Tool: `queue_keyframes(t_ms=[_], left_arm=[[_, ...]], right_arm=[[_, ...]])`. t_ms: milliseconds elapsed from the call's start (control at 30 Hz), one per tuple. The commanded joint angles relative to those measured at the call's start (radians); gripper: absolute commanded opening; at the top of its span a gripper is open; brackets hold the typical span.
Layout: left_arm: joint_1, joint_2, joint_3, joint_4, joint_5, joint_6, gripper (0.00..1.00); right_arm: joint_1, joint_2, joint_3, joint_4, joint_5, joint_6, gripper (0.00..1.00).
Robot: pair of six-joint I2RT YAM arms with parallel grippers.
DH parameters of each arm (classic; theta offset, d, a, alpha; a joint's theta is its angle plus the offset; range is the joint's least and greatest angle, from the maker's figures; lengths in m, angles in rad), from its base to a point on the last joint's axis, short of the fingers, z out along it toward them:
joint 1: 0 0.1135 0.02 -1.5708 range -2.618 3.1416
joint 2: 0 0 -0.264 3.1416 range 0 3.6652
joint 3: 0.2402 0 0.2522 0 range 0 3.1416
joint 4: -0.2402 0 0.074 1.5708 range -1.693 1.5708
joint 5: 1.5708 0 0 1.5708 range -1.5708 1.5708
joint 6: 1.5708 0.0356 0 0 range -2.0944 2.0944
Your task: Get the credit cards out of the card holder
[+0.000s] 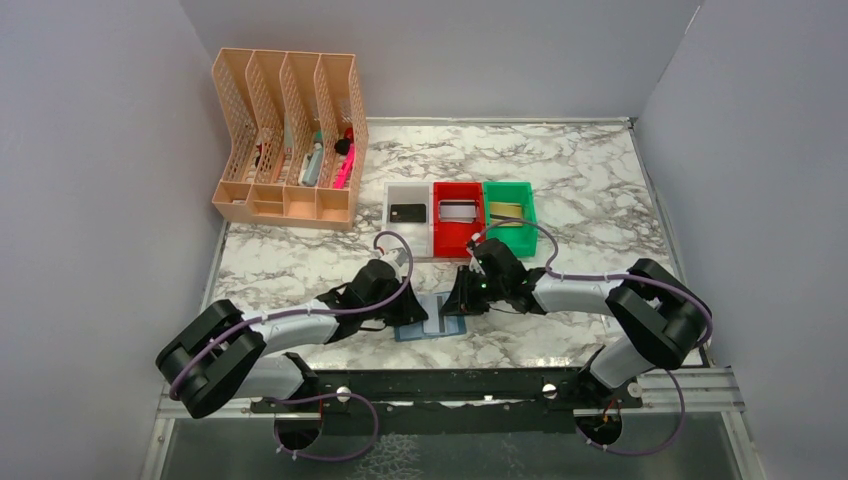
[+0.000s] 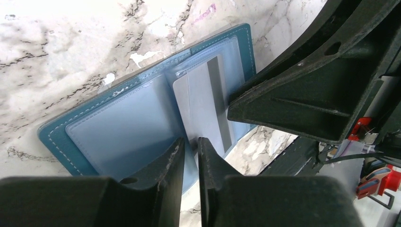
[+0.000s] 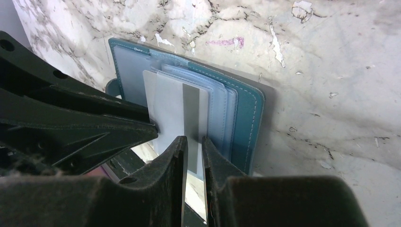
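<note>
Two robot arms are working over a blue card holder that is lying open on the marble bench, close to its near edge and between the two tools. The right tool is pinching the edge of a silver credit card with a dark stripe, which is sticking partway out of a clear pocket. The left tool, its fingers narrowed to a slit, is closing on the card holder's pale inner pocket just beside the card's corner. Farther back, a white bin is holding a black card, a red bin a silver one and a green bin a gold one, with a peach file rack standing at the far left.
</note>
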Motion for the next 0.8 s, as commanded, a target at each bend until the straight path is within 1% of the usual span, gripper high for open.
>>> queue_keyframes(t_ms=[0,167,300,767], left_arm=[[0.002,-0.019,-0.015,0.026,-0.006,-0.003,0.17],[0.002,-0.022,-0.018,0.041,0.002,-0.013,0.07],[0.002,-0.042,-0.021,0.017,-0.016,-0.012,0.01],[0.004,-0.085,-0.007,-0.107,-0.097,0.016,0.00]], right_arm=[[0.001,0.006,-0.011,-0.067,0.057,-0.007,0.23],[0.001,0.005,-0.013,-0.069,0.058,-0.005,0.23],[0.001,0.005,-0.013,-0.076,0.069,-0.001,0.23],[0.001,-0.006,0.000,-0.109,0.100,-0.008,0.23]])
